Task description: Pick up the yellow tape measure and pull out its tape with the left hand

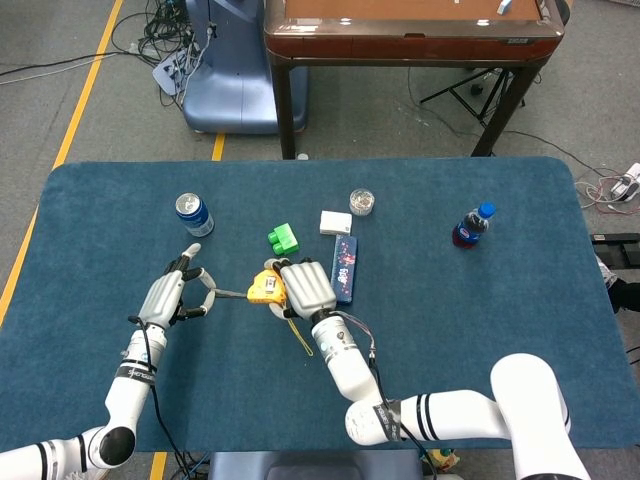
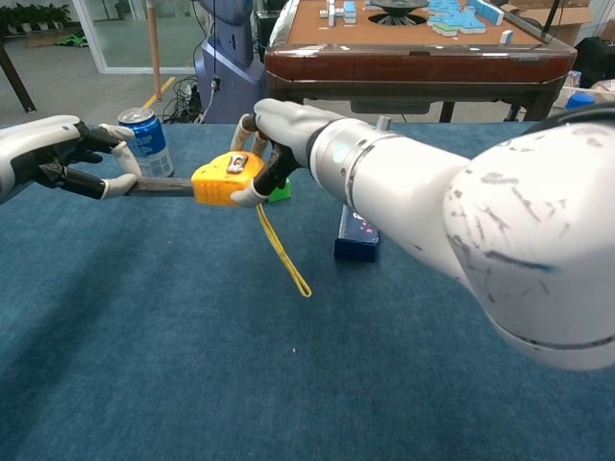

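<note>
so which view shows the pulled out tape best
The chest view: the tape runs as a dark strip from the yellow tape measure in the right hand to the left hand, which pinches its end. The head view shows the tape only as a thin short line between the hands.

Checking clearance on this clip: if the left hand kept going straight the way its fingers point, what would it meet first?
Probably the soda can: the left hand points up-table toward it, with bare cloth between. Depth is unclear; it might pass just beside it.

Matt blue cloth table (image 2: 192, 384); glossy yellow, seemingly plastic tape measure (image 2: 223, 180); shiny metal can (image 2: 147, 142).
</note>
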Robot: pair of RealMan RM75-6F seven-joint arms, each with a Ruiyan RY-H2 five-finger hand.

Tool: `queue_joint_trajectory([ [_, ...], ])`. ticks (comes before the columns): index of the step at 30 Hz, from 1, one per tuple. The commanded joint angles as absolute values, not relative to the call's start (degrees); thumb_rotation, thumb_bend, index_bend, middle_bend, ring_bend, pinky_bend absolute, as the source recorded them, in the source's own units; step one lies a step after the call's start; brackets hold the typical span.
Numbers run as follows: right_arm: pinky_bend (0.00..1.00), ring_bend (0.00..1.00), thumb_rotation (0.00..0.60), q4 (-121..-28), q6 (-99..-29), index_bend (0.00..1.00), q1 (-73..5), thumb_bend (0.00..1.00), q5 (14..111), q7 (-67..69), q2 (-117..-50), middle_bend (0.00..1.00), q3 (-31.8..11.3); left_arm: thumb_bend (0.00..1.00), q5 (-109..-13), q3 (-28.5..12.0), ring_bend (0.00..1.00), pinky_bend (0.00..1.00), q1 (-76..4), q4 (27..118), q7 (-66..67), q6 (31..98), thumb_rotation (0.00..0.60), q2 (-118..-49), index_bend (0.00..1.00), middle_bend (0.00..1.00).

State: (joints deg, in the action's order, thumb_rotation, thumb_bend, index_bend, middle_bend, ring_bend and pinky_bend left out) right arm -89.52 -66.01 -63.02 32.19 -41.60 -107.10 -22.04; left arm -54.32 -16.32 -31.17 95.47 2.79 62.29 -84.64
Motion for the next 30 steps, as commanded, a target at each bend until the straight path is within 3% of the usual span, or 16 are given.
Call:
queue_joint_trajectory([
  [1, 0.28, 0.48, 0.600, -89.50, -66.02, 0.62, -62.84, 0.72, 32.85, -41.15, -107.07, 0.59, -21.90, 0.43, -54.39, -16.29, 0.00, 0.00, -31.17, 95.49, 2.66, 62.25, 0.600, -84.54, 0.59, 0.06],
  [30, 0.28, 0.49, 0.600, -96.03, -67.57, 0.62, -57.52, 0.72, 37.97, -39.47, -100.40, 0.59, -17.69, 0.44, -61.83, -14.50, 0.00, 0.00, -28.36, 94.08, -1.15, 66.97, 0.600, -84.02, 0.61, 0.11],
])
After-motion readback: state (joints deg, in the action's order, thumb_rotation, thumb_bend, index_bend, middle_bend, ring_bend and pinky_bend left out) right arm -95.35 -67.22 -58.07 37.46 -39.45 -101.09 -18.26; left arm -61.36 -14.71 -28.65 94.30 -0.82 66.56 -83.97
